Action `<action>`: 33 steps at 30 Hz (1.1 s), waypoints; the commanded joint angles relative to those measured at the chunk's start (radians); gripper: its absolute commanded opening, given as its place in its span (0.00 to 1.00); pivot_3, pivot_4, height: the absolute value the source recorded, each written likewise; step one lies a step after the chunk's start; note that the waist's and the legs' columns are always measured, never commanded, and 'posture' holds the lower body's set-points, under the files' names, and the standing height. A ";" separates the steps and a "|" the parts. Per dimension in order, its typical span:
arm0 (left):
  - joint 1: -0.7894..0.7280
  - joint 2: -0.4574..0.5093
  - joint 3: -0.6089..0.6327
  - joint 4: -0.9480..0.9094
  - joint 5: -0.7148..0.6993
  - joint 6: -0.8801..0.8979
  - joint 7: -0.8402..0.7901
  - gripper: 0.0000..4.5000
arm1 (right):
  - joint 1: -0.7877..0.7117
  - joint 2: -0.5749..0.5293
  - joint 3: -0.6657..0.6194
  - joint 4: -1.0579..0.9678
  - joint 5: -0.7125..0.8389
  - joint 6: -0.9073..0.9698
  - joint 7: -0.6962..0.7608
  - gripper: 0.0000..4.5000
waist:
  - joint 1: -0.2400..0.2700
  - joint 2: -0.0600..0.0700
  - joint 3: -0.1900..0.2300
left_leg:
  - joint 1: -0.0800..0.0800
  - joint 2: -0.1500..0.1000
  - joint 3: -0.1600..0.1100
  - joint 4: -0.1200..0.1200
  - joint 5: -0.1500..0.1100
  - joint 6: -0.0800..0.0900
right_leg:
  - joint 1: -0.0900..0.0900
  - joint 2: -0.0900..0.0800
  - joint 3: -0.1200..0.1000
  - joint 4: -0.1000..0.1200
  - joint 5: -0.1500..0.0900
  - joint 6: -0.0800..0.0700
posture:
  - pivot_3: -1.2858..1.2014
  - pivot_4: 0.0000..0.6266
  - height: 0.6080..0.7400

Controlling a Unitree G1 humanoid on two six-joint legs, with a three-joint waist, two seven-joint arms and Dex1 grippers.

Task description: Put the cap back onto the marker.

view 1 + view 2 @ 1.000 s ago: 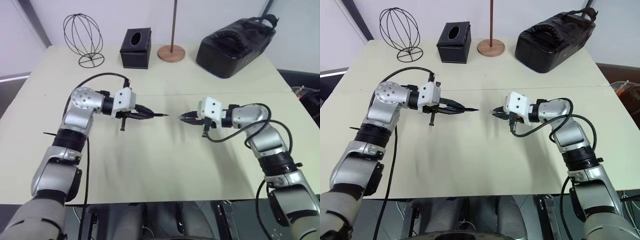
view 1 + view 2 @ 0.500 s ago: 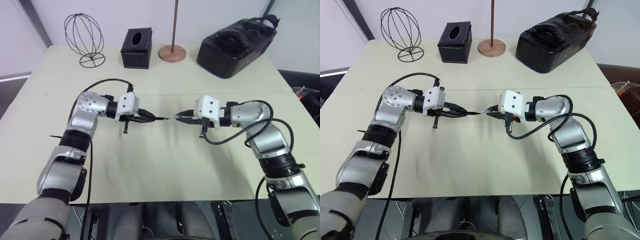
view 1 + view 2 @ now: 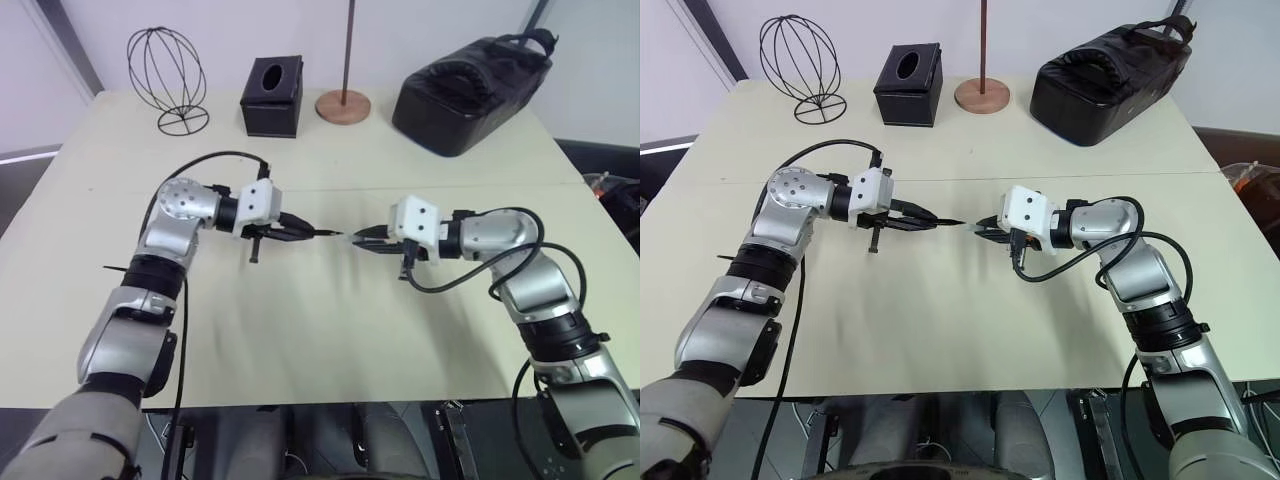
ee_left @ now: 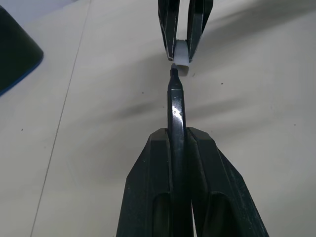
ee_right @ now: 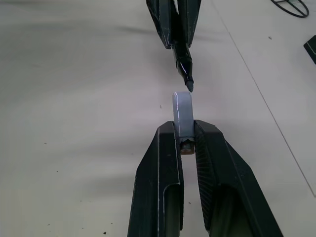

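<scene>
Centre frame: left gripper [image 4: 177, 148] pinching marker [image 4: 176, 106], right gripper [image 5: 183, 136] pinching cap [image 5: 182, 114], has closed in since a second ago; tip at cap mouth, unseated.

Pale beige table [image 3: 330, 390], white wall [image 3: 420, 30] behind, dark diagonal post [image 3: 70, 45] at left

glossy black plastic marker [image 4: 176, 106], matt pale grey cap [image 5: 183, 115], smooth matt beige table [image 3: 330, 330], ribbed gripper fingers [image 5: 212, 163]
</scene>
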 commanded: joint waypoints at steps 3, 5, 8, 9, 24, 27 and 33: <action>-0.014 0.010 0.014 -0.014 0.000 -0.014 0.003 0.00 | -0.023 0.001 -0.016 -0.015 0.014 -0.017 -0.011 0.01 | 0.000 0.000 0.000 | 0.000 0.000 0.000 0.000 0.000 0.000 | 0.000 0.000 0.000 0.000 0.000 0.000 | 0.52 0.24 1.00; -0.014 0.011 0.014 -0.014 0.000 -0.014 0.002 0.00 | -0.023 0.001 -0.015 -0.014 0.014 -0.017 -0.011 0.01 | 0.000 0.000 0.000 | 0.000 0.000 0.000 0.000 0.000 0.000 | 0.000 0.000 0.000 0.000 0.000 0.000 | 0.52 0.24 1.00; -0.009 0.012 0.014 -0.019 0.000 -0.012 0.003 0.00 | -0.025 0.001 -0.015 -0.014 0.013 -0.018 -0.013 0.01 | 0.000 0.000 0.000 | 0.000 0.000 0.000 0.000 0.000 0.000 | 0.000 0.000 0.000 0.000 0.000 0.000 | 0.52 0.24 1.00; -0.008 0.012 0.014 -0.021 0.000 -0.011 0.004 0.00 | -0.026 0.000 -0.015 -0.014 0.012 -0.019 -0.013 0.01 | 0.000 0.000 0.000 | 0.000 0.000 0.000 0.000 0.000 0.000 | 0.000 0.000 0.000 0.000 0.000 0.000 | 0.52 0.24 1.00; -0.009 0.009 0.015 -0.008 0.010 -0.018 0.008 0.00 | -0.026 -0.001 -0.015 -0.016 0.013 -0.021 -0.016 0.01 | 0.000 0.000 0.000 | 0.000 0.000 0.000 0.000 0.000 0.000 | 0.000 0.000 0.000 0.000 0.000 0.000 | 0.52 0.24 1.00; -0.010 0.004 0.014 -0.005 0.011 -0.020 0.011 0.00 | -0.025 0.002 -0.012 -0.021 0.014 -0.018 -0.017 0.01 | 0.000 0.000 0.000 | 0.000 0.000 0.000 0.000 0.000 0.000 | 0.000 0.000 0.000 0.000 0.000 0.000 | 0.52 0.24 1.00; -0.014 -0.016 0.004 -0.006 0.016 -0.022 0.020 0.00 | -0.023 0.015 0.001 -0.037 0.015 -0.011 -0.016 0.01 | 0.000 0.000 0.000 | 0.000 0.000 0.000 0.000 0.000 0.000 | 0.000 0.000 0.000 0.000 0.000 0.000 | 0.52 0.24 1.00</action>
